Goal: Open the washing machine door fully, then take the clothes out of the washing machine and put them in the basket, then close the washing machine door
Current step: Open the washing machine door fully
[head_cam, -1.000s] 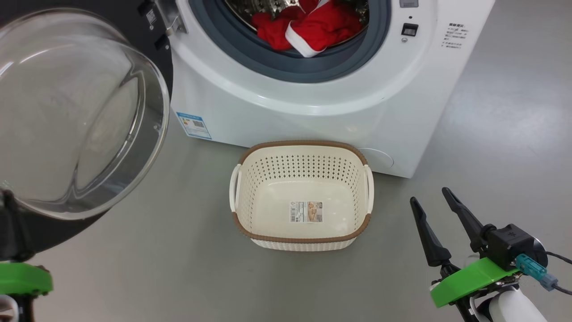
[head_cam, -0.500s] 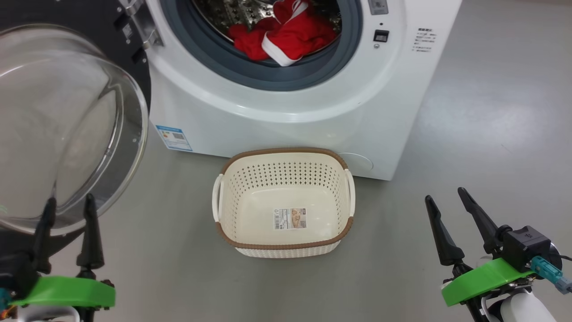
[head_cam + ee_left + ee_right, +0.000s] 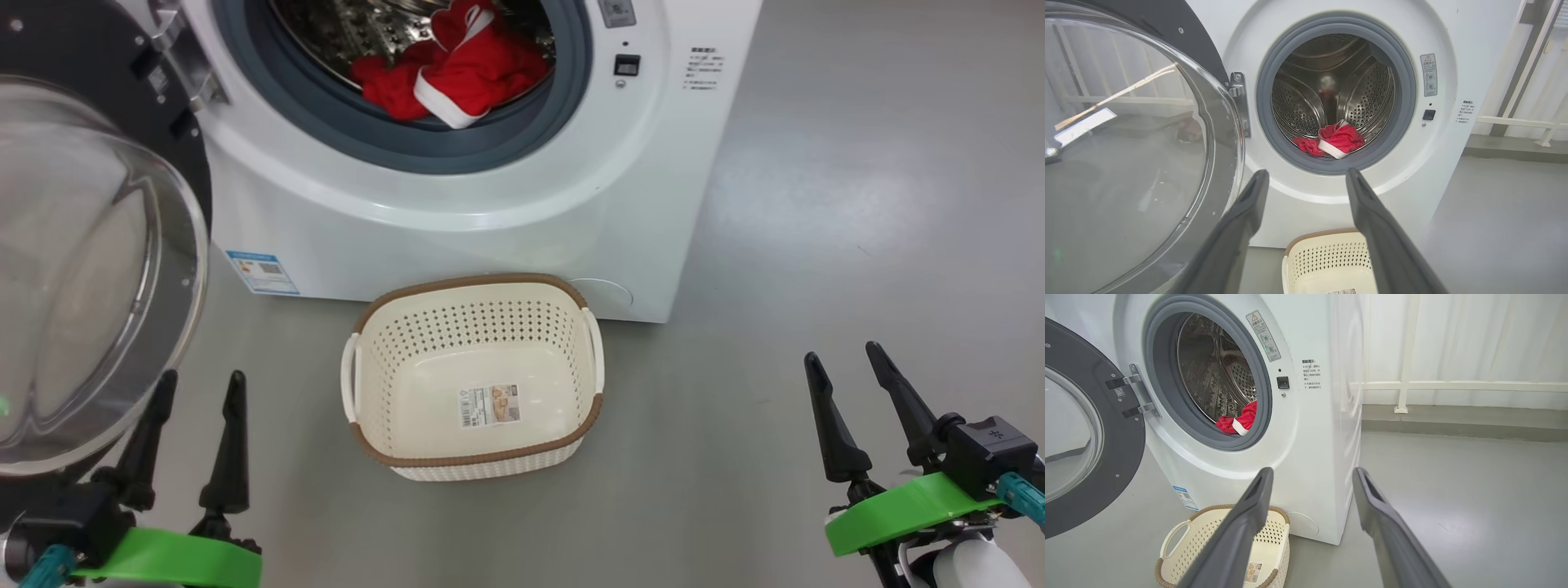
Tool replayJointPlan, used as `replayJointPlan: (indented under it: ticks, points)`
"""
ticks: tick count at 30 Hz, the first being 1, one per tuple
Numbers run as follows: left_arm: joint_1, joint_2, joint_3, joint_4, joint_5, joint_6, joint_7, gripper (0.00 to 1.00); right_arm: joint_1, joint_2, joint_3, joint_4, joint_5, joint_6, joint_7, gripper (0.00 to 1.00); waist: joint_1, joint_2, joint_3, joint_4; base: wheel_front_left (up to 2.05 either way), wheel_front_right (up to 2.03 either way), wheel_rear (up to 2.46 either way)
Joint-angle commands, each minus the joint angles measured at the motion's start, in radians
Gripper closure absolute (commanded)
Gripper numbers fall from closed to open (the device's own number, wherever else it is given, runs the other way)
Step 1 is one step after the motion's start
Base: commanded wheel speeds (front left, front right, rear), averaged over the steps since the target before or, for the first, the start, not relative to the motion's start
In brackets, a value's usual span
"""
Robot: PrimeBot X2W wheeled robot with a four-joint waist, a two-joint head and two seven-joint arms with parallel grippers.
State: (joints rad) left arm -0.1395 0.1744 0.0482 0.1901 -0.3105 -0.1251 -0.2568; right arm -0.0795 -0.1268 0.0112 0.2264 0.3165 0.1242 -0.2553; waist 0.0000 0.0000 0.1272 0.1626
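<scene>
Left wrist view — clothes (image 3: 1337,141) lie in drum (image 3: 1298,110), well beyond spread fingers (image 3: 1245,216).

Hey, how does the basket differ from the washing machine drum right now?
The basket is cream plastic with a brown rim; the drum is steel inside a grey ring. The basket holds no clothes; the drum holds the red clothes. The basket opens upward, the drum sideways. Both are perforated.

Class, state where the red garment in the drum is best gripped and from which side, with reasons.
Probably the raised fold by the white cuff of the garment, which stands proud of the heap. Come from the front, over the grey ring: the heap lies at the drum's front lip.
</scene>
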Motion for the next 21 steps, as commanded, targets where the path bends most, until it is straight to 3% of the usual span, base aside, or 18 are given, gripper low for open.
replayJointPlan:
  ticks: [1,21]
  points:
    - [-0.002,0.027,0.025,-0.034,-0.004,-0.006,-0.005,0.0,-0.002,-0.008,0.014,-0.028,0.008,0.007,-0.006,0.0,0.0,0.0,0.002,-0.02,0.0,0.0,0.0]
    - [0.049,0.004,-0.064,-0.082,-0.058,-0.006,-0.005,0.0,0.015,-0.004,-0.049,-0.045,0.014,0.007,-0.006,0.0,0.0,0.0,0.007,-0.126,0.0,0.0,0.0]
